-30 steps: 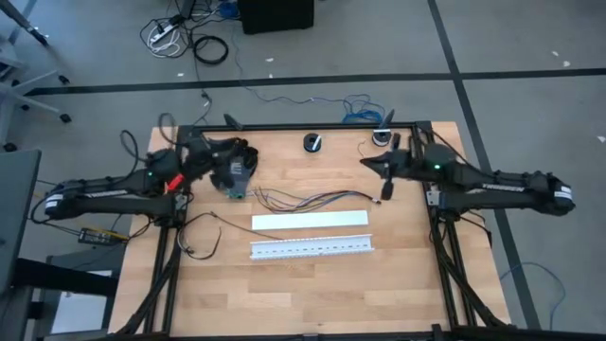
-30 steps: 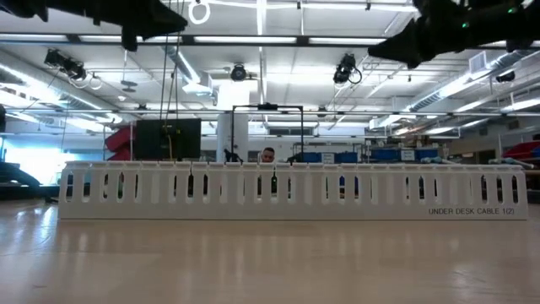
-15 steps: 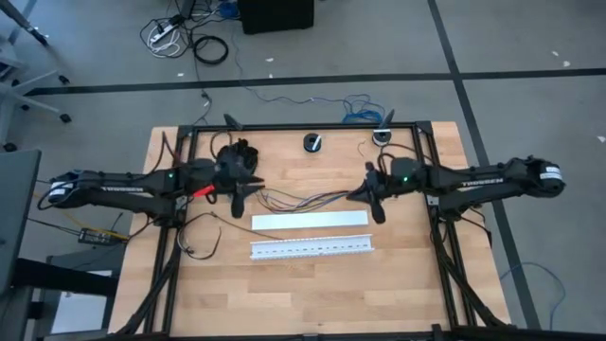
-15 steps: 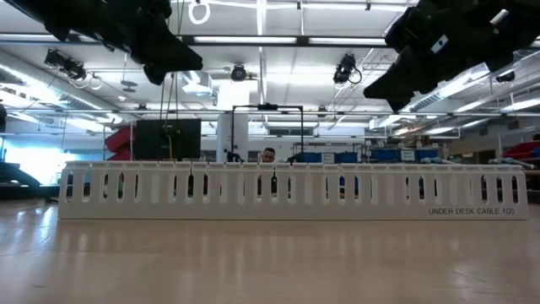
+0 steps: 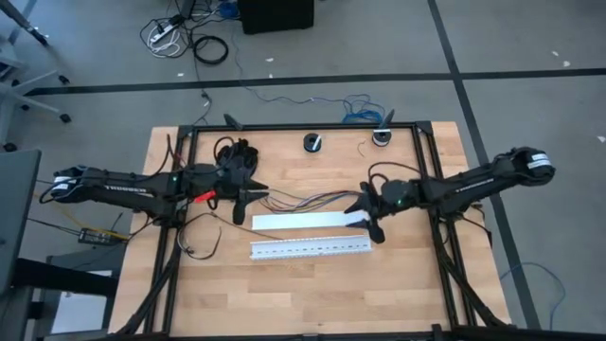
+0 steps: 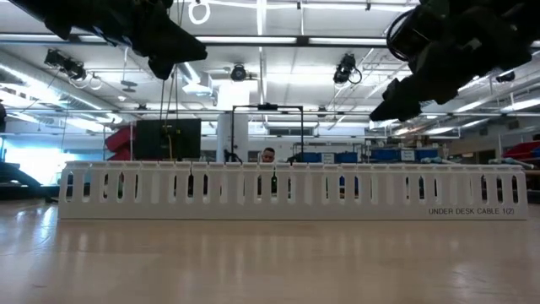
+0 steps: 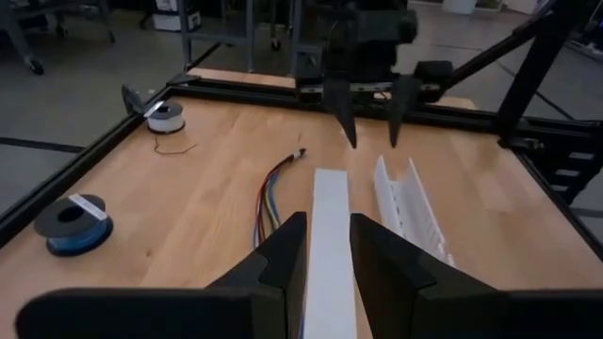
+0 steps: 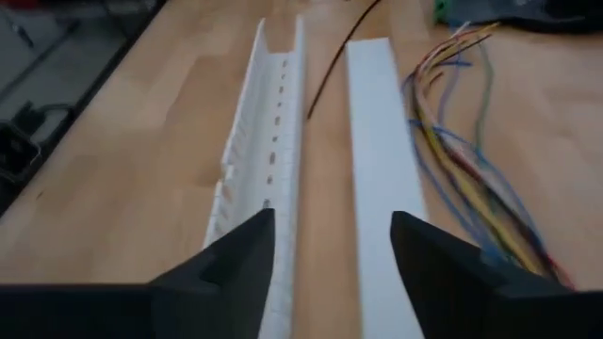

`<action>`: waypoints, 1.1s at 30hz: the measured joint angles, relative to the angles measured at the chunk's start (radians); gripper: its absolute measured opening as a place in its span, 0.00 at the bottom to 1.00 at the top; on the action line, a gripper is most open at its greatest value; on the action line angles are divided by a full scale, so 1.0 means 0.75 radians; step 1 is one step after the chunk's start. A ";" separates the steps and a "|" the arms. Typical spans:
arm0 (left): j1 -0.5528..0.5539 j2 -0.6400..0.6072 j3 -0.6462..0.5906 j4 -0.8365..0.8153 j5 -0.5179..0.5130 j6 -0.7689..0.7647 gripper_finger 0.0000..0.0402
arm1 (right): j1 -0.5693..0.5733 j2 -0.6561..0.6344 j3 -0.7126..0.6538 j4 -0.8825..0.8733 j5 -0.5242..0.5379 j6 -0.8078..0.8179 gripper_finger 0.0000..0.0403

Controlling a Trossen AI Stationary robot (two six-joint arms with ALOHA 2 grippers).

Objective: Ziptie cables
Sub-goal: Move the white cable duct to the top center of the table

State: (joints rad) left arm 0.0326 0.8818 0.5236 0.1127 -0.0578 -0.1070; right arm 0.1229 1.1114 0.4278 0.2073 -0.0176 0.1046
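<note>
The cables (image 5: 308, 200), a loose bundle of thin coloured and dark wires, lie on the wooden table beyond a flat white strip (image 5: 310, 220) and a white slotted duct (image 5: 311, 248). They also show in the left wrist view (image 7: 268, 193) and the right wrist view (image 8: 462, 169). My left gripper (image 5: 243, 214) is open above the strip's left end, near the cables' left end. My right gripper (image 5: 365, 222) is open above the strip's right end. In the low view both grippers, left (image 6: 169, 55) and right (image 6: 396, 101), hang well clear of the table. A green bit of the module (image 8: 452, 9) shows at the cables' left end.
A dark spool (image 5: 312, 142) and a white spool (image 5: 382, 137) stand at the table's far edge. A thin black wire (image 5: 201, 237) loops on the table at the left. A black frame (image 5: 303, 127) runs round the table. Bare wood lies near the front edge.
Both grippers have come in from the far corners toward the table's middle and gone down. My left gripper has gone right and nearer, to the strip's left end. My right gripper has gone left and nearer, to the strip's right end. The cables, strip and duct have stayed put.
</note>
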 joint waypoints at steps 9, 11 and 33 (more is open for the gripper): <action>-0.001 0.000 0.000 0.002 -0.003 0.002 0.19 | 0.097 0.182 0.000 0.100 0.069 0.063 0.56; -0.001 0.000 0.000 0.000 -0.003 0.002 0.19 | 0.099 0.223 0.000 0.102 0.070 0.071 0.54; -0.001 0.000 0.000 -0.001 -0.007 0.033 0.19 | 0.175 0.380 -0.001 0.153 0.145 0.150 0.45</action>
State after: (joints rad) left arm 0.0322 0.8818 0.5236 0.1120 -0.0631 -0.0822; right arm 0.2539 1.3964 0.4271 0.3219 0.0909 0.2169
